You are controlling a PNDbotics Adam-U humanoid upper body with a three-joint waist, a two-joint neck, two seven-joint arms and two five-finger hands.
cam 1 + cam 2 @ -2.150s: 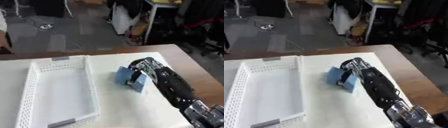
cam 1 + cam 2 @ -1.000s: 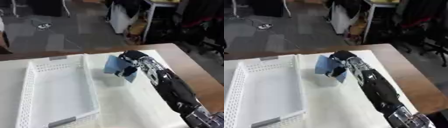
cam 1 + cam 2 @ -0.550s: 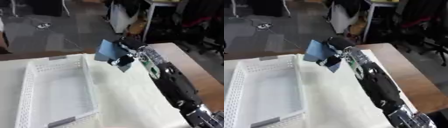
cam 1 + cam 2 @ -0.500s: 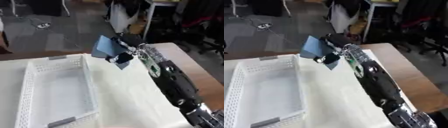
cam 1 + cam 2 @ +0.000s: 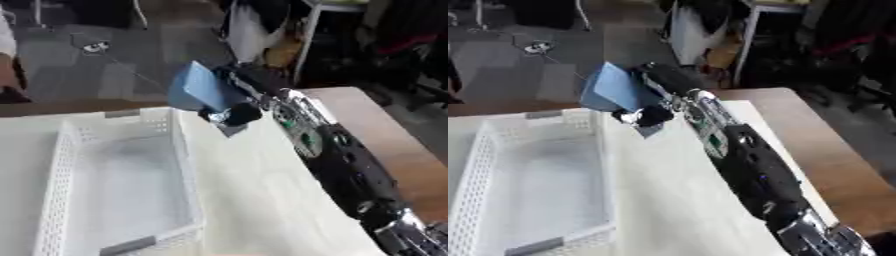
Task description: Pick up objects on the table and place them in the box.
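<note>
Left eye view, right hand (image 5: 234,106) fingers (image 5: 237,114) gripping blue object (image 5: 198,90)

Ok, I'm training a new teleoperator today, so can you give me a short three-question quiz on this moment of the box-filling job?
1. True or false: the blue object is lying inside the white box.
2. Which hand holds the blue object? A) left B) right C) neither
3. Fill in: the blue object is held up near the box's far ____ corner.

Key:
1. False. It is held in the air, and nothing shows in the box.
2. B. The right hand has its fingers curled round it; the left hand is out of view.
3. Right.
</note>
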